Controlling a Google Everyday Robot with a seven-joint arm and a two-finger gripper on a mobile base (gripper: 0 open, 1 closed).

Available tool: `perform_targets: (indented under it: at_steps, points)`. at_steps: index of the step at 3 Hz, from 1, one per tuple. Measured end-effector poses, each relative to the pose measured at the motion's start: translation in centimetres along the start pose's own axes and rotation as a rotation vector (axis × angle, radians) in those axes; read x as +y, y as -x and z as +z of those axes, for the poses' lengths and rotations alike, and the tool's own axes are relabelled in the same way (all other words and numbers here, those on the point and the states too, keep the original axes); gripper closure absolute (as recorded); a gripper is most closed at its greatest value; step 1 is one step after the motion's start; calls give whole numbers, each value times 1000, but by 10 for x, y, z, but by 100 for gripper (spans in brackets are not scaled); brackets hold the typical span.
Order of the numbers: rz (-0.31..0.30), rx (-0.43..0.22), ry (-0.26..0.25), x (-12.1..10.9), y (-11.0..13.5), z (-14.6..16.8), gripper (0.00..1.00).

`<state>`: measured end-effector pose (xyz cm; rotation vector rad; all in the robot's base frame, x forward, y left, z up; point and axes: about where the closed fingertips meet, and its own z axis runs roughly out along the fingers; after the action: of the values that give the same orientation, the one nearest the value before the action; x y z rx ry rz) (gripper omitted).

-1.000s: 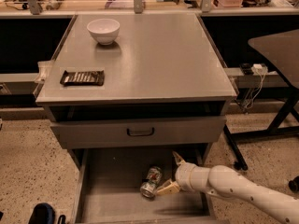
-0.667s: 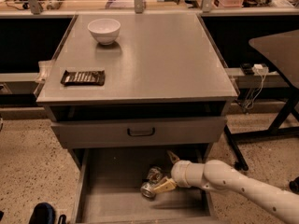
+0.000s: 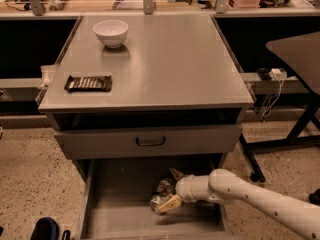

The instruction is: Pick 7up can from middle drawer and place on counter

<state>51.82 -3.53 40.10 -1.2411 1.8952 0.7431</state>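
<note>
Down in the middle drawer [image 3: 115, 206] we see our gripper [image 3: 166, 190] spread open astride the 7up can [image 3: 160, 197], can on its left.

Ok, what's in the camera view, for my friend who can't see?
The robot's hand is at the 7up can lying in the open middle drawer. Above, the grey counter holds a white bowl and a chocolate bar.

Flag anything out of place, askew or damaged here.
The 7up can lies tipped over on the floor of the open middle drawer, not upright, with the claw at it. No spill or damage shows. On the counter, the bowl sits upright and the chocolate bar wrapper lies flat.
</note>
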Motion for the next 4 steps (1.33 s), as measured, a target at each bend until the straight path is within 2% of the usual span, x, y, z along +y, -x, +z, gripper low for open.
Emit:
perform_targets:
  at_steps: [1, 2, 3, 4]
  points:
    - [4, -3, 20, 0, -4, 12, 0]
    - [23, -5, 24, -4, -14, 16, 19]
    - [9, -15, 18, -4, -14, 14, 42]
    - [-102, -92, -15, 5, 16, -17, 73]
